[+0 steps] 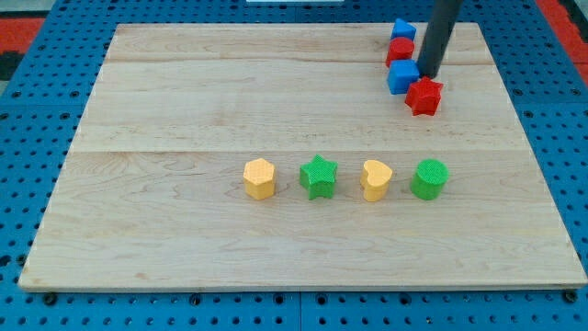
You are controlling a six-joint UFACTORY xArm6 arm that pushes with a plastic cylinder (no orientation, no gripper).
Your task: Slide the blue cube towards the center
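Note:
The blue cube sits near the view's top right on the wooden board. My tip stands just to the right of the blue cube, touching or nearly touching it, and just above a red star-shaped block. A red block lies directly above the blue cube. Another blue block lies above that one, close to the board's top edge.
A row of blocks runs across the lower middle: a yellow hexagon, a green star, a yellow heart and a green cylinder. Blue pegboard surrounds the board.

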